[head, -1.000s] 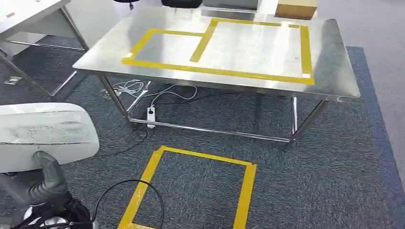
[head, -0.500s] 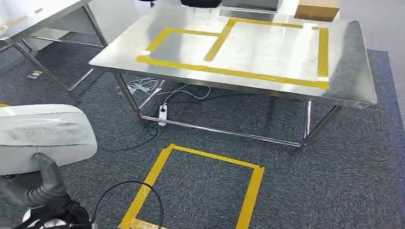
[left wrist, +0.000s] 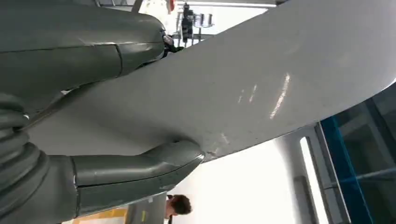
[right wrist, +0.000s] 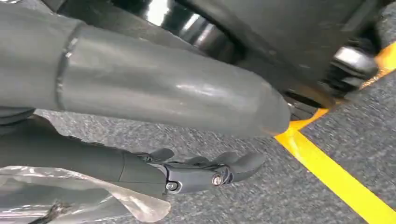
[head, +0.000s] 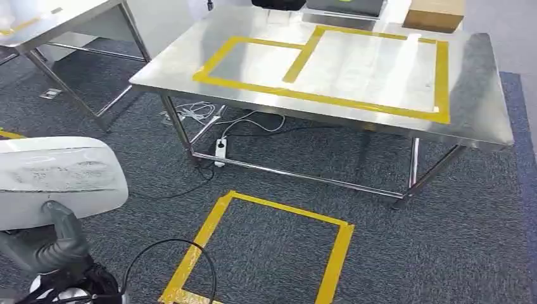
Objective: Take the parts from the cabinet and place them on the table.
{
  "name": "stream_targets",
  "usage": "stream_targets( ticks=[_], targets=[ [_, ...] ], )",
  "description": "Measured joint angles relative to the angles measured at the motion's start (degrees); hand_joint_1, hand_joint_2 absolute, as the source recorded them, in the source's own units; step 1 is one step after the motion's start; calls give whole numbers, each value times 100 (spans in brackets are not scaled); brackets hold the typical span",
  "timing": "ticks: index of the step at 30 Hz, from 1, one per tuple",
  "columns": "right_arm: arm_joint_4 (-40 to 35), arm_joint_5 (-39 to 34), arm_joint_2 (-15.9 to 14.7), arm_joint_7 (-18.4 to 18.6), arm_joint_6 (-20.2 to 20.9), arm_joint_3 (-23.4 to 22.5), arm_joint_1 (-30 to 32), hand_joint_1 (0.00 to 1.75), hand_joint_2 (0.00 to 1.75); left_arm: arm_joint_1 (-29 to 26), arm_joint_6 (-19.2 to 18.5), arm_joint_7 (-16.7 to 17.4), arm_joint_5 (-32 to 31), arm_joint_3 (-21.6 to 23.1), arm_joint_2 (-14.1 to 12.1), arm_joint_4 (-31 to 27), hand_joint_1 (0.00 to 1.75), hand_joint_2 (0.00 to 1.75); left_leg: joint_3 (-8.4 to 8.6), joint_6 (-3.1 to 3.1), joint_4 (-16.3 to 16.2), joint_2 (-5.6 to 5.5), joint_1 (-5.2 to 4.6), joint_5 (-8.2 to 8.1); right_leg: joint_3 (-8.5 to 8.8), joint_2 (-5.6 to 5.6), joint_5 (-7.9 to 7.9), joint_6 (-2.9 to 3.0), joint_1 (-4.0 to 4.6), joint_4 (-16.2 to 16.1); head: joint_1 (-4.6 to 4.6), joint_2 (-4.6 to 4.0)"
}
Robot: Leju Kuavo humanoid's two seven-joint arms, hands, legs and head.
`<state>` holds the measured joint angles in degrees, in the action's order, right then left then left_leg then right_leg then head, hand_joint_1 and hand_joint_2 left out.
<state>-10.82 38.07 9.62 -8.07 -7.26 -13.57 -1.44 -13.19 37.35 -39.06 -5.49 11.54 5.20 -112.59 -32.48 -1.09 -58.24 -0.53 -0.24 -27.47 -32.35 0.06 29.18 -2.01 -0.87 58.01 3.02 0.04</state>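
Part, a broad white curved panel with scuffed grey marks, sits low on the robot's left side, above the carpet and well apart from the worktop. The left hand holds it from below; in the left wrist view the thick grey thumb presses on one face of the panel and the other fingers lie against the opposite face. A black cable loops beside that hand.

The right hand hangs over the carpet with its dark fingers stretched out nearly straight. A crumpled piece of clear plastic lies against them, and I cannot tell whether the hand grips it.

On the carpet in front is a square of yellow floor tape. Beyond it stands the steel worktop, marked with two adjoining rectangles of yellow tape. A cardboard box sits at its far edge. Under the worktop lie a white power strip and loose cords. A second steel table stands further left
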Motion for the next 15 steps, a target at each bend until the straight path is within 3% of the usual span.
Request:
stream_targets(
  ticks=[3, 5, 11, 12, 13, 14, 15],
  targets=[
    [0, 0, -2, -2, 7, 0, 18, 0, 0, 9, 0, 0, 0, 2, -2, 0, 175, 175, 3, 72, 21, 2, 27, 24, 22, 22, -21, 82, 21, 26, 7, 0],
    [0, 0, -4, -2, 13, -7, 22, 0, 0, 9, 0, 0, 15, -5, -4, -2, 175, 175, -4, 131, -55, 3, 45, -59, 63, 8, -61, 156, -23, -35, 7, 2],
    [0, 2, -4, -2, 17, -7, 14, 0, 0, 18, 0, 0, 13, -2, -4, -2, 175, 175, -81, 157, -241, 9, 45, -188, 75, 8, -55, 176, -26, -37, 46, 2],
    [0, 2, -4, -2, 24, -5, 10, 0, 0, 24, 0, 0, 15, -2, -4, -2, 175, 175, -148, 171, -388, 10, 48, -276, 78, 4, -50, 190, -27, -37, 52, 0],
    [2, 2, -4, -2, 42, -4, 16, 0, 0, 12, 0, 0, 17, 2, -7, 0, 175, 175, -779, 229, -1673, 10, 69, -781, 97, -18, -24, 223, -23, -35, 44, 0],
    [2, -2, -4, -2, 68, -4, 25, 0, 0, 13, 0, 0, 26, 0, -7, 2, 175, 175, -679, 208, -1344, 11, 79, -350, 152, -6, 12, 213, -23, -34, 46, 0],
    [2, -2, -4, -2, 94, -4, 24, 0, 0, 13, 0, 0, 35, 0, -9, 2, 175, 175, -446, 180, -829, 11, 78, -49, 190, 2, 32, 196, -23, -34, 46, 0]
  ],
)
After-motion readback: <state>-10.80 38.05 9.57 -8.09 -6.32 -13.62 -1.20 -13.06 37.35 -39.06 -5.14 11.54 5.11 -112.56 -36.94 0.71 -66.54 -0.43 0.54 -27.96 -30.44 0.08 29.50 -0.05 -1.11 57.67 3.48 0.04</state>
